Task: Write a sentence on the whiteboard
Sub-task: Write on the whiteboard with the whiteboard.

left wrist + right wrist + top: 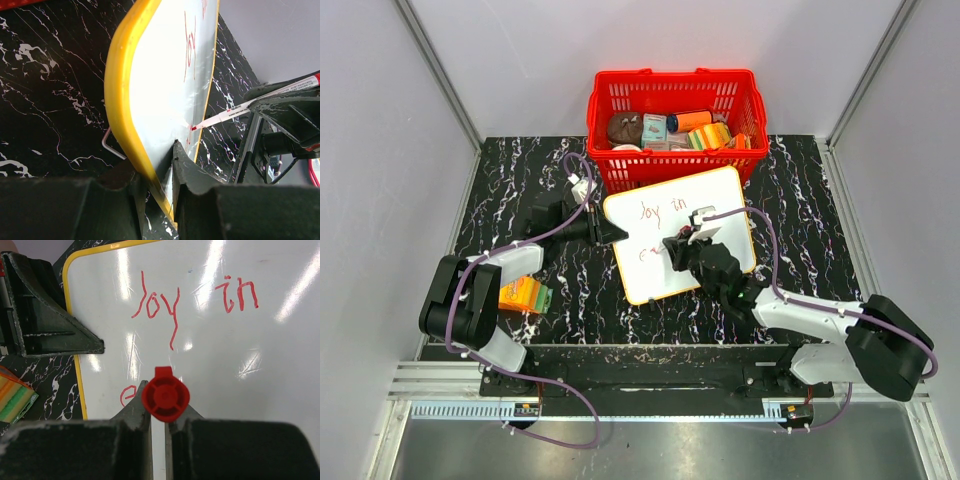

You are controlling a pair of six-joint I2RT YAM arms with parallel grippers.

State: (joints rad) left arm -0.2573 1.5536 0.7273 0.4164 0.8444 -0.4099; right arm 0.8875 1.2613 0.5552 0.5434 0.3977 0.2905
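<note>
Now right fingers [136, 412] clench the red marker [165, 399] beside the sentence [172, 320]'s lone "e", lower left; writing runs rightward across the whiteboard [240, 355], whose rim left fingers [187, 172] pinch.

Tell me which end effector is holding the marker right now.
The right end effector, shut on the red-capped marker. The left end effector instead clamps the whiteboard by its yellow rim.
</note>
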